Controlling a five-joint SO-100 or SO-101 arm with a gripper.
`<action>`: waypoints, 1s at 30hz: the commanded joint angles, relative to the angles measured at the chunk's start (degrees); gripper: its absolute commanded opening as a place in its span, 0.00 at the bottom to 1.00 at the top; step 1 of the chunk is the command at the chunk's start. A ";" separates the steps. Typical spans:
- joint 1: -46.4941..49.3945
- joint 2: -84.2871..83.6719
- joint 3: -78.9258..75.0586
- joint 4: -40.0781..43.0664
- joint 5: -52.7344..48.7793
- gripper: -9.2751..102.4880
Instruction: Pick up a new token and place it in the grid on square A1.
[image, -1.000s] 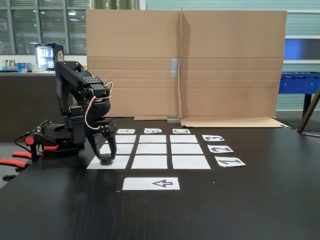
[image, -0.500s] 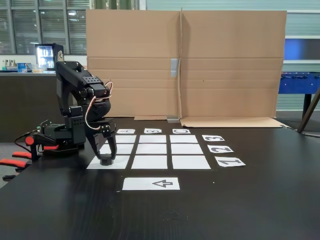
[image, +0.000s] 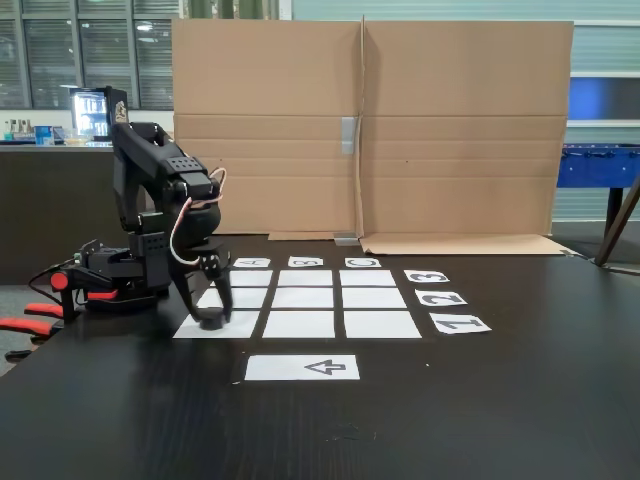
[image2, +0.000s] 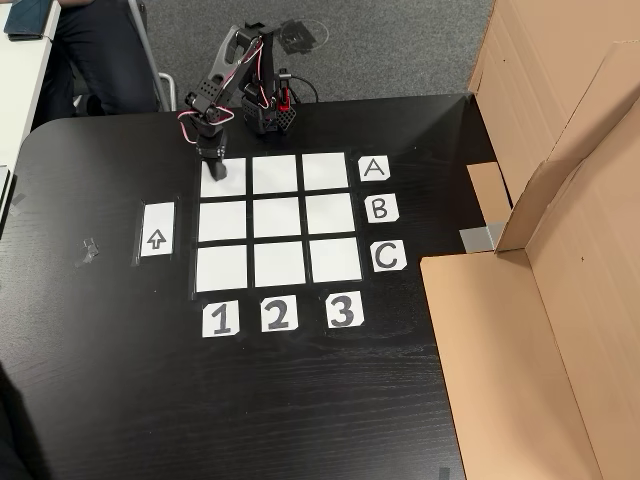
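Tabletop scene at the placing stage. The gripper (image: 211, 308) stands low over square A1 (image2: 233, 183), the corner cell of the grid (image2: 279, 220) in line with the "A" label (image2: 374, 168) and the "1" label (image2: 221, 320); in the other view this cell lies nearest the table's far-left corner, just in front of the arm's base (image2: 268, 115). The token (image: 211, 322) shows in the fixed view as a small dark shape at the fingertips, resting on or just above the near part of A1; contact with the paper cannot be told. The fingers taper down around it and the motion blur there hides the gap, so whether the jaws clamp the token or have let go cannot be told. The other eight cells are blank. An arrow sheet (image: 303, 367) lies just in front of the grid in the fixed view, beside the "1" column, and a cardboard screen (image: 370, 130) stands along the far edge. Judged progress: pickup and carry are done, the token is at its target; release, if not done, and withdrawal remain
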 joint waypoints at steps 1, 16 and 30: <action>-0.44 1.14 -0.44 0.09 0.00 0.31; -1.14 8.79 -0.53 5.01 0.26 0.36; -3.60 18.46 -3.43 12.39 2.99 0.37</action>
